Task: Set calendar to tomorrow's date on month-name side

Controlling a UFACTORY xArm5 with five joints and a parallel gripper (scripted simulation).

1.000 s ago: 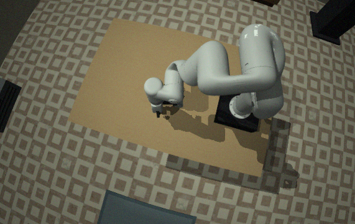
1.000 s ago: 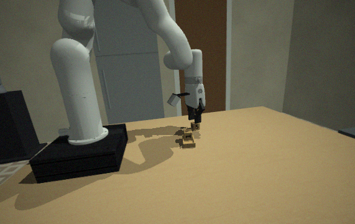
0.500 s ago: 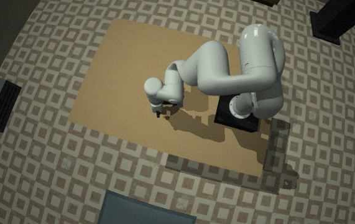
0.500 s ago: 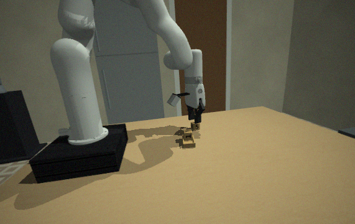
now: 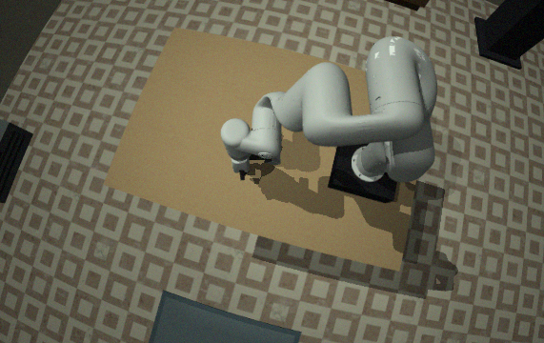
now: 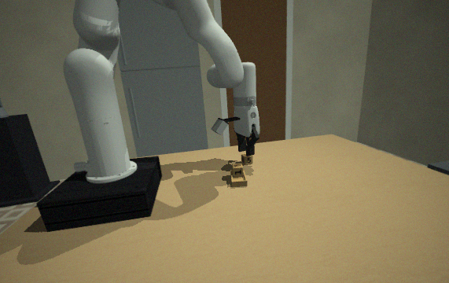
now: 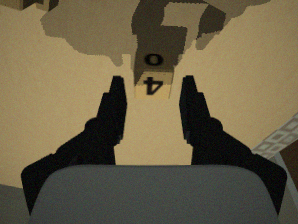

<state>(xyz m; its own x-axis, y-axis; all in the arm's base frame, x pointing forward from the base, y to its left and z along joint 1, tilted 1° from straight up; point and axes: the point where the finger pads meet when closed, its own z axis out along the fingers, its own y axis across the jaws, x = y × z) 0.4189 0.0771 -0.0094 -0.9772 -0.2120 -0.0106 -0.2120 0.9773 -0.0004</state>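
Note:
A wooden cube [image 6: 247, 159] [image 7: 153, 76] stands on the table outside the tray, behind it in the exterior view, where its side shows a 5. The wrist view shows its 0 on a shaded face and its 4 on a lit face. The small wooden tray [image 6: 239, 184] lies on the table. The other cube [image 6: 237, 172] is in the tray, at its far part, with a 1 facing the exterior camera. My gripper [image 5: 243, 176] [image 6: 246, 152] [image 7: 153, 89] is open and points down just above the loose cube, with free space on both sides of it. The tray's month name is not readable.
The robot's black base [image 5: 362, 183] [image 6: 102, 200] stands on the table [image 5: 181, 119] [image 6: 307, 220], well to the side of the tray. The arm's shadow falls across the tray area. A corner of a wooden thing [image 7: 22, 4] shows at the wrist view's top left.

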